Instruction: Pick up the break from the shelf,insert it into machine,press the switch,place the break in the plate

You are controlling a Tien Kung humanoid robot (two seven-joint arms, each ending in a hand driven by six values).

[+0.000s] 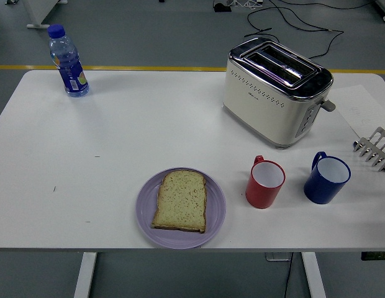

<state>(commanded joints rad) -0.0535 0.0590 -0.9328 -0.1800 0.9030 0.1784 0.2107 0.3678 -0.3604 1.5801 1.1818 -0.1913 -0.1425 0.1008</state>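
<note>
A slice of bread (181,200) lies flat on a lilac plate (217,217) near the table's front edge. The cream and chrome toaster (275,91) stands at the back right with both slots showing nothing inside; its lever (329,105) juts from the right end. A metal rack shelf (374,149) pokes in at the right edge, and no bread shows on the part in view. Neither of my hands appears in the head view.
A red mug (266,182) and a blue mug (326,179) stand between the plate and the rack. A water bottle (68,61) with a blue cap stands at the back left. A sheet of paper (365,108) lies right of the toaster.
</note>
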